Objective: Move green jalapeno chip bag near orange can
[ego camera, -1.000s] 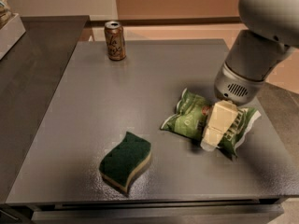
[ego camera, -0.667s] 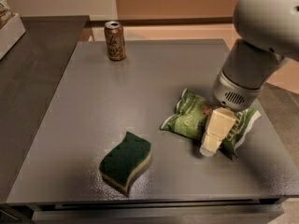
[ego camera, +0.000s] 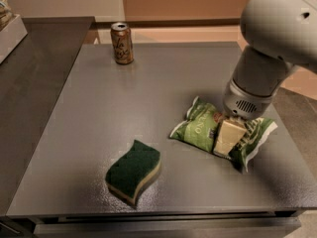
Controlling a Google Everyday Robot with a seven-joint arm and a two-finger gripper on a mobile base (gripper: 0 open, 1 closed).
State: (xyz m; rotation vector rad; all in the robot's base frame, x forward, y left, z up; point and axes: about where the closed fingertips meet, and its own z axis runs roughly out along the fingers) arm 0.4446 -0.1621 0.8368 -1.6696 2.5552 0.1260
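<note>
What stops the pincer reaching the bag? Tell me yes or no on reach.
Likely yes: the pincer sits right on the bag, nothing between them; the sponge and can stand well aside.

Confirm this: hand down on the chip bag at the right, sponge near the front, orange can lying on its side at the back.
One error: the camera view shows the orange can standing upright at the back. The hand is on the chip bag at the right, sponge near the front.

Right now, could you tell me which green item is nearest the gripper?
The green jalapeno chip bag: glossy, crinkled, with the gripper right over its middle. The sponge lies apart, nearer the front.
</note>
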